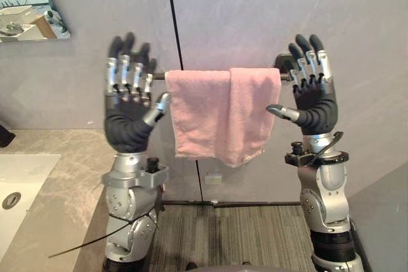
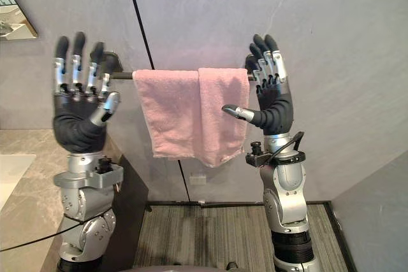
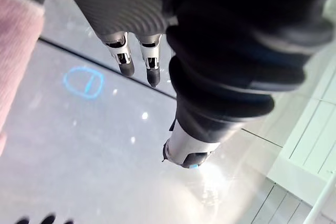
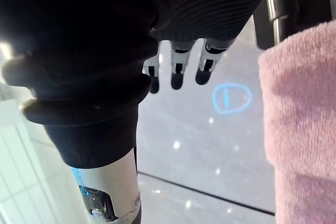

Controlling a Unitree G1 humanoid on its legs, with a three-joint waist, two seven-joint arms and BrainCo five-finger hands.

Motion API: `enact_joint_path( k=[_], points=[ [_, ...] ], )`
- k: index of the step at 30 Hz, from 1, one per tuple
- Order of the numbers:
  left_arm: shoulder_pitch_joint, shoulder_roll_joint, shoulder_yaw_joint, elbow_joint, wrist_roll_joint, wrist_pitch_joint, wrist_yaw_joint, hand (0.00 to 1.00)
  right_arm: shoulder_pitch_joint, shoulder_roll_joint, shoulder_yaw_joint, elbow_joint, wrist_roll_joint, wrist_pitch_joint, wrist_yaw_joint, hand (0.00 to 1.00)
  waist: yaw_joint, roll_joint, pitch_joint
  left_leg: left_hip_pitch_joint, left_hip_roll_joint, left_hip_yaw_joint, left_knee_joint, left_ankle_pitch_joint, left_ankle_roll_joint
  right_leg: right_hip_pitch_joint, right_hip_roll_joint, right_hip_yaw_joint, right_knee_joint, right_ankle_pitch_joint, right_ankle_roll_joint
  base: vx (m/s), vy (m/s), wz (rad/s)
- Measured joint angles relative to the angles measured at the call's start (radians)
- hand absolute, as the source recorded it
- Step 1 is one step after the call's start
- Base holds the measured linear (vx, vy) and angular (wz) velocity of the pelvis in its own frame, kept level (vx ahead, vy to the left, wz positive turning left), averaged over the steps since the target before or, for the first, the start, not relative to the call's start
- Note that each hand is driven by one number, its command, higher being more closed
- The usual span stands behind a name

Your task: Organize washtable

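Flanking pink towel (image 1: 220, 113): left hand (image 1: 129, 103), right hand (image 1: 312, 93), fingers straight.

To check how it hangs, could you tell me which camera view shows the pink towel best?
The left eye view: the whole pink towel hangs over the rail between the open left hand and right hand. The right eye view shows it as fully; each wrist view catches one edge.

Pink towel (image 1: 220, 113) hangs draped over a dark rail (image 1: 159, 76), one half overlapping the other, lower edges uneven, between left hand (image 1: 129, 103) and right hand (image 1: 314, 97), close beside both thumbs.
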Motion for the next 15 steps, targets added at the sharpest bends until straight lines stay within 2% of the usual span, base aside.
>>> enact_joint_path(
  k=[4, 8, 15],
  points=[
    [-0.035, 0.001, -0.109, 0.089, -0.083, 0.015, -0.048, 0.00, 0.001, -0.004, 0.072, 0.003, 0.039, 0.002, 0.048, 0.00, 0.000, 0.000, 0.000, 0.002, 0.000, 0.003, -0.001, 0.000, 0.000, -0.002, 0.001, 0.006, 0.002, -0.001, 0.001, -0.06, -0.007, -0.03],
    [-0.043, 0.001, -0.180, 0.162, -0.106, 0.048, -0.087, 0.00, 0.003, -0.008, 0.116, 0.051, 0.048, 0.016, 0.090, 0.00, -0.001, 0.001, -0.001, 0.003, 0.000, 0.012, -0.001, 0.000, 0.000, -0.010, 0.002, 0.013, 0.002, -0.001, 0.001, -0.03, -0.006, -0.06],
    [-0.070, 0.006, -0.212, 0.310, -0.111, 0.089, -0.106, 0.00, 0.022, -0.043, 0.166, 0.173, 0.037, 0.053, 0.131, 0.00, 0.000, 0.002, -0.003, -0.003, -0.001, 0.024, 0.000, 0.000, 0.000, -0.018, 0.002, 0.020, -0.001, 0.001, 0.002, -0.01, -0.002, -0.03]
  ],
)
